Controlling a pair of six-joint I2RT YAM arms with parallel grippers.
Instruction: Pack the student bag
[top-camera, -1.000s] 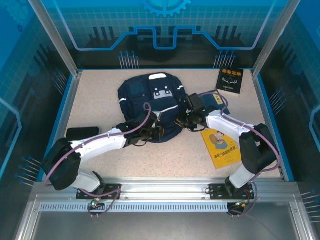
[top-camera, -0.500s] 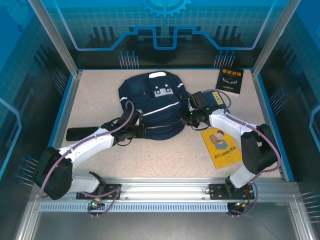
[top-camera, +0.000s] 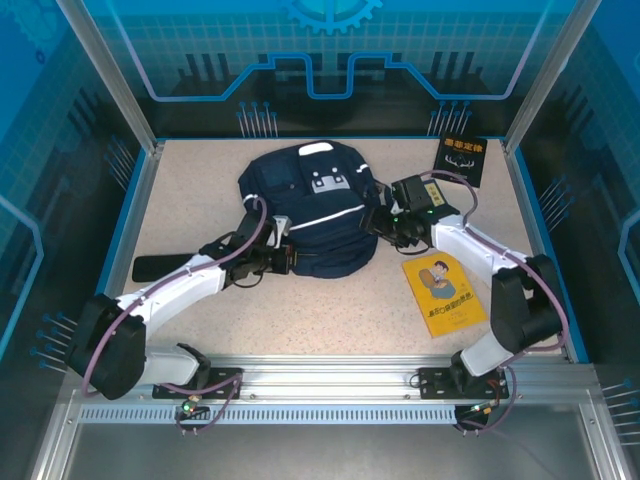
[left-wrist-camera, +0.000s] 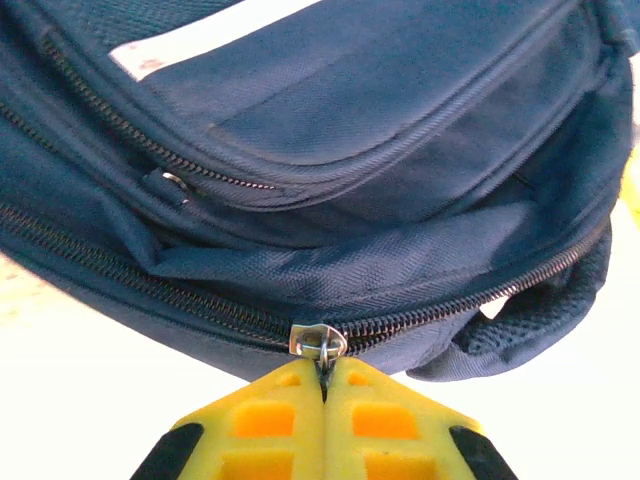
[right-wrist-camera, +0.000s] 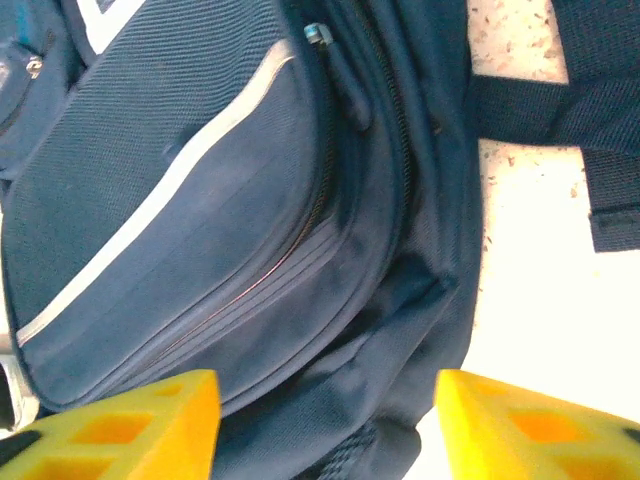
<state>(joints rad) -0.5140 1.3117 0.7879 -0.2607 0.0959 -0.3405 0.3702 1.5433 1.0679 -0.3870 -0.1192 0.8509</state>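
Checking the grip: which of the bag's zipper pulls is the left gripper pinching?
The lowest zipper pull on the student bag, clamped in the left gripper; the upper pocket pull lies free.

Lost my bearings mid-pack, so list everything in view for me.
student bag: one, navy with white stripes, table centre
zipper pulls: at least two, silver, bag's near edge and upper pocket
yellow book: one, yellow, right of bag
black book: one, black, far right corner
flat black item: one, black, left, partly under left arm
table: one, speckled beige, under everything
left gripper: one, yellow jaws shut on zipper pull
right gripper: one, yellow jaws open at bag's right side
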